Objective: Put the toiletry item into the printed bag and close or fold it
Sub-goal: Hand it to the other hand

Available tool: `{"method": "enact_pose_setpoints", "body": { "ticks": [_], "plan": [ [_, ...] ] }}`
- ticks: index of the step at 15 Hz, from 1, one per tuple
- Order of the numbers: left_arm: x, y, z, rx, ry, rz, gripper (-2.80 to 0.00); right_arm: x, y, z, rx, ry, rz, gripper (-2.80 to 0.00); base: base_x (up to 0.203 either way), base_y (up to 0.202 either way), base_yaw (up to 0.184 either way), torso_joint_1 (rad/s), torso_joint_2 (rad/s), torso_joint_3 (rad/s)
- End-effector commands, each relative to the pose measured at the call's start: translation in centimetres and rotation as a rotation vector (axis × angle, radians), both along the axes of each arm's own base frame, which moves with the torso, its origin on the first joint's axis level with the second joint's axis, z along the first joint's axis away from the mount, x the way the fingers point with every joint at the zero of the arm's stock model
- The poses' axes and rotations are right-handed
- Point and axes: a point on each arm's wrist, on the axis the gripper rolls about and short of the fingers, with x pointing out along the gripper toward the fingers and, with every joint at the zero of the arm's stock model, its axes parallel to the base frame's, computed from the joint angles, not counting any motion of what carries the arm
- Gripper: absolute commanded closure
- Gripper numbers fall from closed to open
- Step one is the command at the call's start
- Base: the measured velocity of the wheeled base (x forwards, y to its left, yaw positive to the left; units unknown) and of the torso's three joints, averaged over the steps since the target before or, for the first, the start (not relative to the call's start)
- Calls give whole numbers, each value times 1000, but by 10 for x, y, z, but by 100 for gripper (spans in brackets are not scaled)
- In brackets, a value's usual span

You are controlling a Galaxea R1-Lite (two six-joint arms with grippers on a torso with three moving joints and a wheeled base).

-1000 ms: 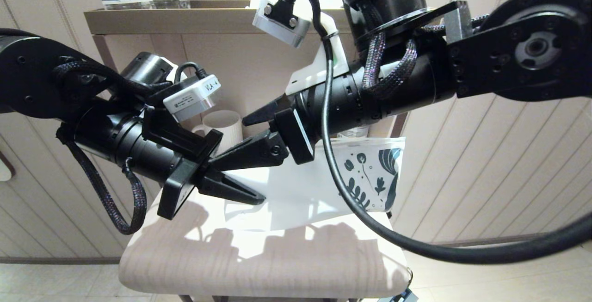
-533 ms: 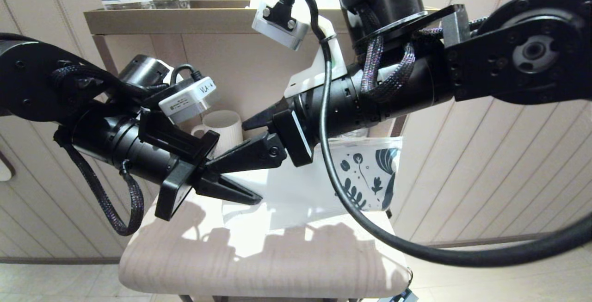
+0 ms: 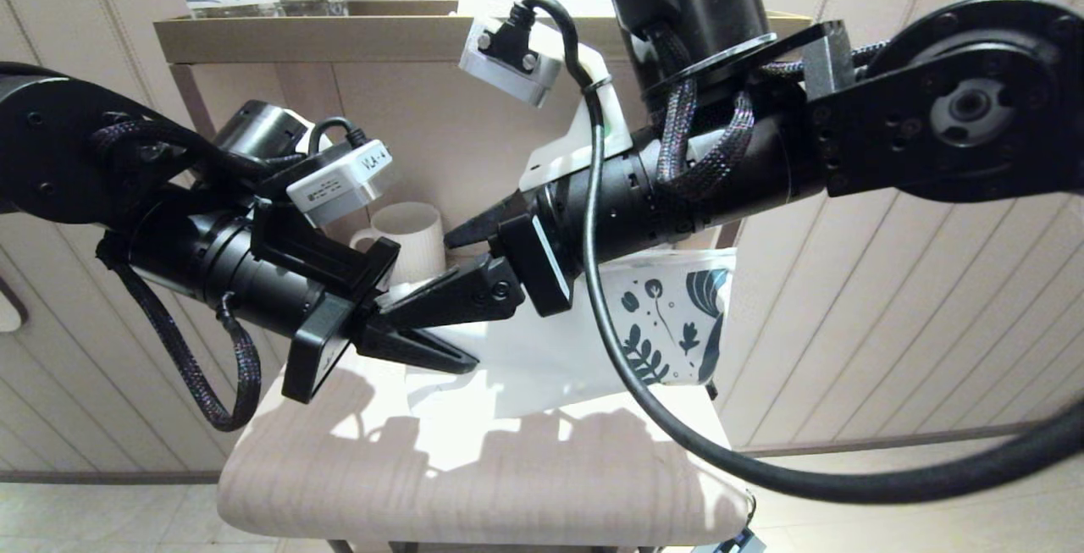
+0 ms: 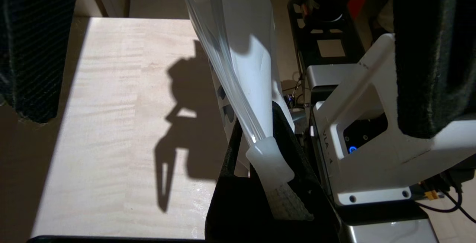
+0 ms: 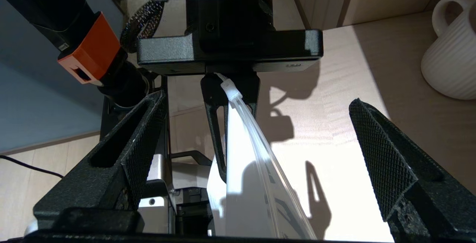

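Left pincer (image 3: 461, 360) grips printed bag (image 3: 559, 350) (contents unclear)

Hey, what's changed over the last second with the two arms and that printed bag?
Very little. The printed bag shifted slightly toward the left gripper, which stays shut on its zipper end. The right gripper stays open over the bag. The white mug hasn't moved.

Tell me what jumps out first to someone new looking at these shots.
The two black arms meeting mid-frame over the pale wooden table: the left gripper is shut on the slider end of the printed bag, holding it lifted. The right gripper hangs open right beside it, with a white ribbed mug behind.
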Motion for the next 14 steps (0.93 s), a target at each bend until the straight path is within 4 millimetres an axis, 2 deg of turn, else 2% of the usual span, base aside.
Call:
{"method": "enact_pose_setpoints", "body": {
  "ticks": [1, 5, 9, 14],
  "plan": [
    [1, 0, -1, -2, 3, -5, 0, 0, 0, -3, -10, 8, 5, -280, 0, 0, 0, 0, 0, 0],
    [1, 0, -2, -2, 6, -6, 0, 0, 0, -3, -10, -5, 14, -280, 0, 0, 0, 0, 0, 0],
    [0, 3, 1, -26, 9, -9, 0, 0, 2, 7, 22, -27, 15, -280, 0, 0, 0, 0, 0, 0],
    [0, 4, -3, -23, 16, -7, 0, -1, 3, 3, 0, -11, 22, -280, 0, 0, 0, 0, 0, 0]
  ]
}}
